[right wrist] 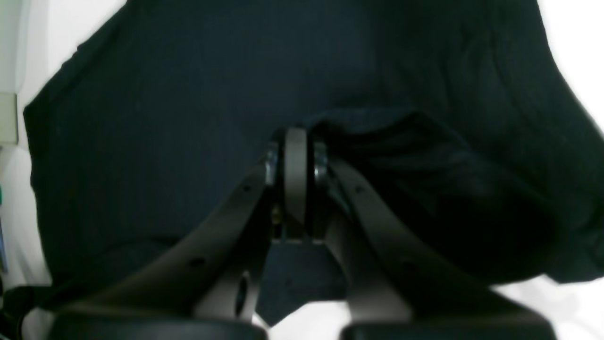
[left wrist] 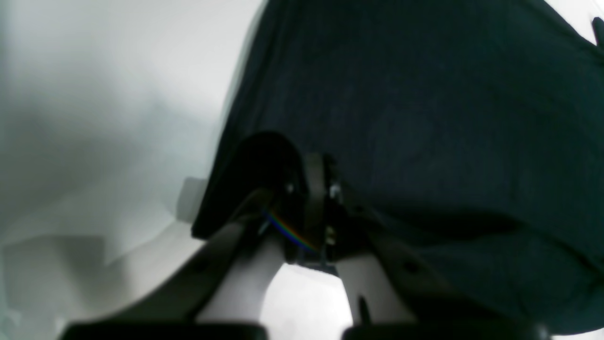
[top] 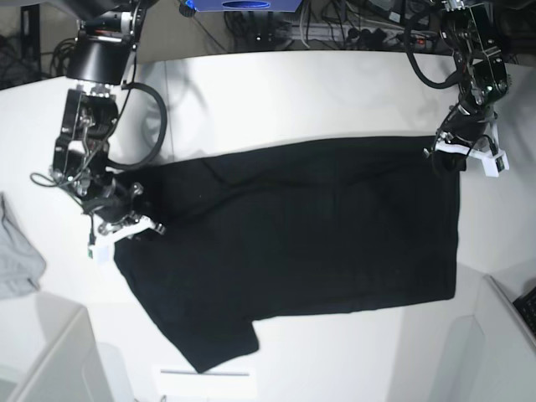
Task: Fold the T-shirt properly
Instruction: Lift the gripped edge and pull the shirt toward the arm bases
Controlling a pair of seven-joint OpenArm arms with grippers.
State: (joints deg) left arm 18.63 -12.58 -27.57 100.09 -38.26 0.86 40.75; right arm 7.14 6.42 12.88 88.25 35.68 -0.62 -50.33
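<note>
Base view shows the T-shirt [top: 301, 243] spread dark and plain across the middle of the white table [top: 276, 92], no print showing on the side that faces up. Its top edge runs from about 9 o'clock to 2 o'clock, slightly bowed; the right edge drops straight toward 4 o'clock; the bottom edge runs back level to a sleeve that juts out at 7 o'clock. The cloth lies mostly flat, with soft creases near the upper middle.

My right gripper [top: 134, 219] sits at the shirt's 9 o'clock corner, fingers pressed together on a bunched fold of the black cloth; the right wrist view shows that fold humped up just beside my closed fingertips [right wrist: 295, 156]. My left gripper [top: 456, 151] is at the 2 o'clock corner, likewise pinched tight on the cloth edge, and the left wrist view shows the shirt draping away from it toward 1 o'clock.

Bare table lies open above the top edge, from 10 to 1 o'clock, and a narrower strip lies below the bottom edge. A small grey cloth [top: 17, 255] lies well apart at 9 o'clock, near the table's left edge. Raised white panels [top: 54, 352] close off the corners at 7 and 5 o'clock, and cables [top: 352, 25] crowd the far side at 12 o'clock.
</note>
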